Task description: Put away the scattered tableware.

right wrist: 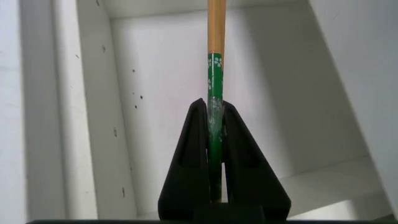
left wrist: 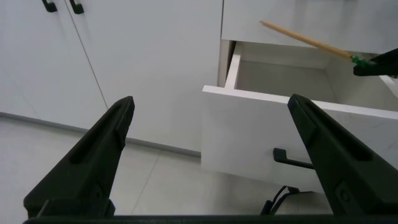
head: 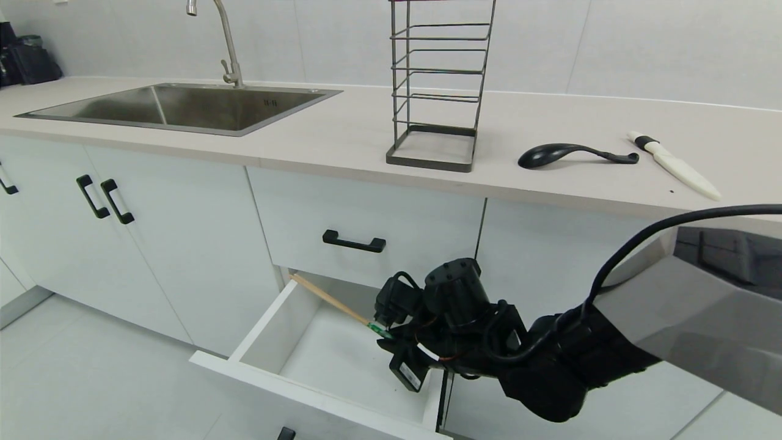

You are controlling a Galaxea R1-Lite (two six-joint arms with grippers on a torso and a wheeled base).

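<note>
My right gripper [head: 386, 333] is shut on the green end of a wooden chopstick [head: 330, 300], holding it over the open white drawer [head: 317, 391] below the counter. From the right wrist, the chopstick [right wrist: 215, 56] runs straight out from between the black fingers [right wrist: 196, 149] above the drawer's white floor [right wrist: 161, 93]. My left gripper [left wrist: 211, 149] is open, low in front of the drawer's front panel [left wrist: 249, 134], and the chopstick [left wrist: 305, 38] crosses above the drawer there. A black ladle [head: 571, 154] and a white knife [head: 672, 165] lie on the counter at the right.
A dark wire rack [head: 437, 85] stands on the counter's middle. A steel sink [head: 183, 107] with a faucet is at the left. A closed drawer with a black handle [head: 354, 242] sits above the open one. Cabinet doors with black handles [head: 104, 198] lie to the left.
</note>
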